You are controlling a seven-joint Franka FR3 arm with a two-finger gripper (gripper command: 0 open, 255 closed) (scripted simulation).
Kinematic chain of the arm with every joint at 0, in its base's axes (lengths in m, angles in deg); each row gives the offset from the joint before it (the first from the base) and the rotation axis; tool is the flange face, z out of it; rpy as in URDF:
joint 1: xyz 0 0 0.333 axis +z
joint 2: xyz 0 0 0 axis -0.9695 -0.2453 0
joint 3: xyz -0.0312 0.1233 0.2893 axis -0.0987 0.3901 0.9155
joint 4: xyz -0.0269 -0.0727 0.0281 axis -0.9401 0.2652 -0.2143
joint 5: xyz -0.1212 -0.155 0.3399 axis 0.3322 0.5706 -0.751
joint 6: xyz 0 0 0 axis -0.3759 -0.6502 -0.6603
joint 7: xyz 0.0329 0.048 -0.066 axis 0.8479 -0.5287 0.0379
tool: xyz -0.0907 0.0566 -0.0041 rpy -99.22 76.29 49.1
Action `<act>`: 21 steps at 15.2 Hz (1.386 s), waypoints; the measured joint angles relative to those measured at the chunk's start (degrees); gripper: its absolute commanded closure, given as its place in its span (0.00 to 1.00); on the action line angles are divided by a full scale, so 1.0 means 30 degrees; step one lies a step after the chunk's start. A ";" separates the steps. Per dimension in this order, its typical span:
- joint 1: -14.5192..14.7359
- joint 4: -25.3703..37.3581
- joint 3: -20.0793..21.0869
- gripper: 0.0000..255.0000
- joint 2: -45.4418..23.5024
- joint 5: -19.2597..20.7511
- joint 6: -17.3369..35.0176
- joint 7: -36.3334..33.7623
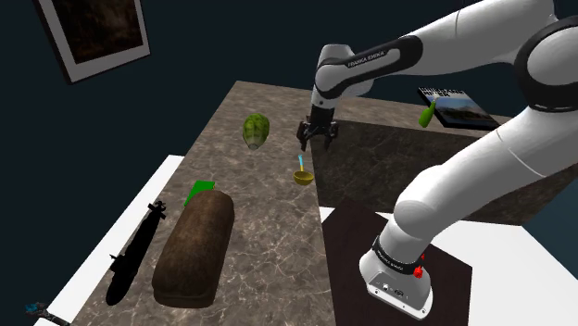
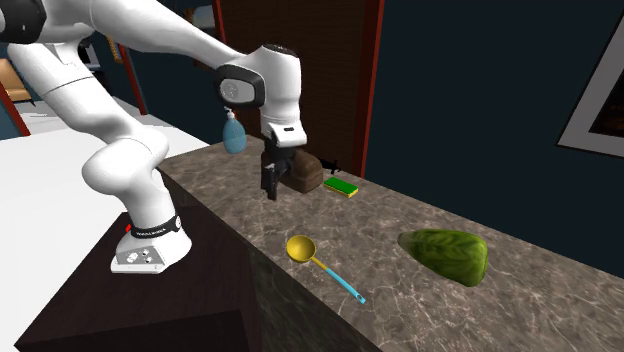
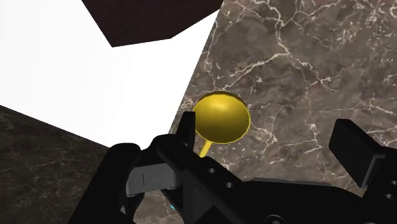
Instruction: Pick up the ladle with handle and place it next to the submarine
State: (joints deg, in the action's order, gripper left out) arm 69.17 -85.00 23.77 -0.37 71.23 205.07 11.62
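The ladle (image 1: 303, 174) has a yellow bowl and a thin blue handle; it lies on the marbled counter (image 1: 269, 231) close to the edge nearest the stand. In the second exterior view the ladle (image 2: 302, 249) lies with its handle pointing away from the arm. My gripper (image 1: 316, 139) hangs open a little above it, holding nothing. In the wrist view the ladle's bowl (image 3: 221, 118) sits just past the gripper (image 3: 270, 143), nearer one finger, and the hand hides its handle. The black submarine (image 1: 134, 250) lies along the counter's far side at the shoulder view's lower left.
A big brown loaf-shaped object (image 1: 194, 248) lies beside the submarine, with a flat green piece (image 1: 197, 192) at its end. A green lumpy object (image 1: 255, 130) rests further back on the counter. A magazine (image 1: 460, 106) lies on the side surface.
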 measured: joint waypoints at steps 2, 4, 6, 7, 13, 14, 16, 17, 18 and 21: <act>-0.0180 -0.0053 -0.0391 0.00 -0.1131 -0.0395 0.1371 -0.0091; -0.0252 0.0246 -0.0733 0.00 -0.2535 -0.0964 0.2648 -0.0161; -0.0410 0.0214 -0.1183 0.00 -0.3779 -0.1594 0.4059 0.0035; -0.0460 0.0371 -0.1384 0.00 -0.4451 -0.1989 0.4630 0.0152; -0.0796 0.1726 -0.2142 0.00 -0.8957 -0.5558 0.7876 0.1593; -0.0941 0.2137 -0.2159 0.00 -0.9801 -0.6334 0.8283 0.1983; -0.1254 0.2522 -0.2095 0.00 -1.0990 -0.7619 0.9002 0.2681; -0.1279 0.2597 -0.1980 0.00 -1.1359 -0.8000 0.9285 0.2839; -0.1337 0.2699 -0.1898 0.00 -1.1684 -0.8289 0.9479 0.3032; -0.1400 0.2739 -0.1627 0.00 -1.2343 -0.8940 1.0047 0.3437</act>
State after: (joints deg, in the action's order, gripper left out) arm 64.97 -76.78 18.89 -37.40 44.41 235.22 21.93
